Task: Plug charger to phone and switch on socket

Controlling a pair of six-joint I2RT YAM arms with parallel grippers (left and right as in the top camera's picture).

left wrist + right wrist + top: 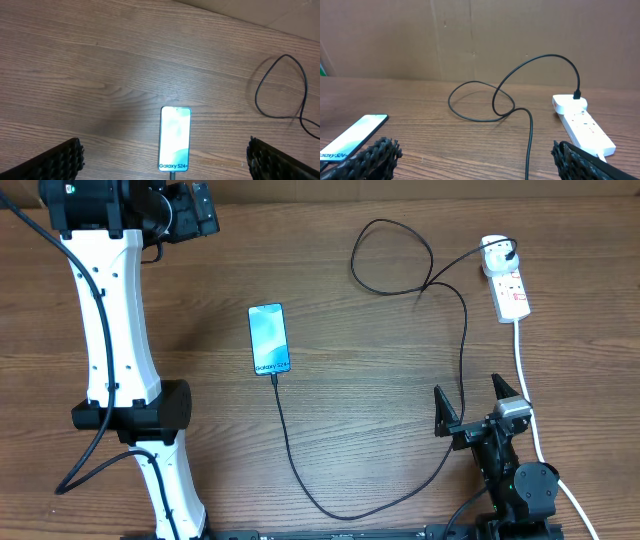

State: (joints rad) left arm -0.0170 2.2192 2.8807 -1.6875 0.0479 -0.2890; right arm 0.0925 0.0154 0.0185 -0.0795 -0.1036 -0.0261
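**Charger at the phone, socket switch next**
The charger [290, 450] meets the bottom edge of the phone [268, 338] mid-counter [200, 300] and looks seated. The left end effector [195, 210] and right end effector [470, 392] both stand released and empty. The right one is nearer the socket [510, 290] and would likely press its switch.

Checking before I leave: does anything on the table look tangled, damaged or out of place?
Only the long thin black cable crosses itself in a loop near the white power strip. Nothing looks damaged.
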